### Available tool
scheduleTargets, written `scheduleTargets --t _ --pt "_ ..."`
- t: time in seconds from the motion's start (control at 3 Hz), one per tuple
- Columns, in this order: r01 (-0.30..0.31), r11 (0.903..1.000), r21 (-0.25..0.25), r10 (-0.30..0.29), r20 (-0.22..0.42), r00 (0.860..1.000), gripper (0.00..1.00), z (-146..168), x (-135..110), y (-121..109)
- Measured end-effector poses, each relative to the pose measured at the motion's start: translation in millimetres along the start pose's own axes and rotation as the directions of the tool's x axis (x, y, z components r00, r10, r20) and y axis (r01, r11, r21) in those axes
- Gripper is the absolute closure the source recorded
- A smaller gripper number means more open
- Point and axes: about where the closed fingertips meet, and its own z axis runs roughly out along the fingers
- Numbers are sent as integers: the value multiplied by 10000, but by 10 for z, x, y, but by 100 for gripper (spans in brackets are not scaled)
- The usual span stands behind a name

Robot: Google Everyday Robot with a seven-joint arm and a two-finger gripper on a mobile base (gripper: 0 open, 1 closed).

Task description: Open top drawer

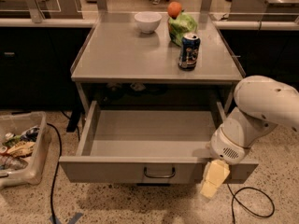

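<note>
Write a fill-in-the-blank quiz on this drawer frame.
1. The top drawer stands ___.
2. The gripper hangs near the drawer front's ___ end, clear of the handle.
3. The soda can stands ___ on the cabinet top.
4. The bowl has the colour ___.
Missing: open; right; upright; white.

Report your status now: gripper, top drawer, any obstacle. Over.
Gripper low, at right end of top drawer front, off the handle. Drawer pulled far out. Cable on floor beside gripper.
</note>
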Motion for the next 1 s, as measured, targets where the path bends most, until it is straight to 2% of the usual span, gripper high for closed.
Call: scheduleTargets --t 0.33,0.67,1.0 --pt "377 9948 -948 -392 -140 9991 0 316 -101 110" --pt "362 9906 -1316 -398 -247 9989 0 343 -26 192" --pt "202 9892 -1455 -249 -306 9992 0 311 66 240"
